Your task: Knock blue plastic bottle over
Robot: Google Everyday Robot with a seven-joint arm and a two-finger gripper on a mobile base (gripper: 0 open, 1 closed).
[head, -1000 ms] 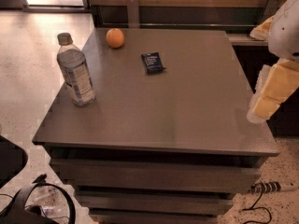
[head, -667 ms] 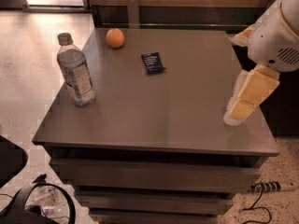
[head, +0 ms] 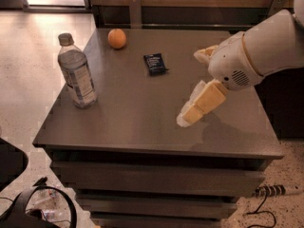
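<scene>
1. Gripper (head: pixel 190 115) over the right half of the table (head: pixel 142 132): pale yellow, angled down and toward the left of the view, tip low above the tabletop with a shadow just beside it.
2. Apart or together: apart.
3. White arm (head: pixel 266 46) reaching in from the upper right corner of the view, with the gripper at its lower end.
4. Blue plastic bottle (head: pixel 76 72) upright on the table close to the left edge, toward the front; pale cap on top, label wrapped round the middle.
5. Bottle well apart from the gripper, far over on the opposite side of the table, with a wide stretch of bare tabletop between them; no contact.
6. Orange (head: pixel 117 38) near the far left corner, behind the bottle and apart from it.
7. Dark blue packet (head: pixel 155 63) flat on the tabletop toward the far edge, between the orange and the gripper, touching neither.
8. Power strip (head: pixel 273 190) with its cable on the speckled floor at the lower right, beside the table's base.
</scene>
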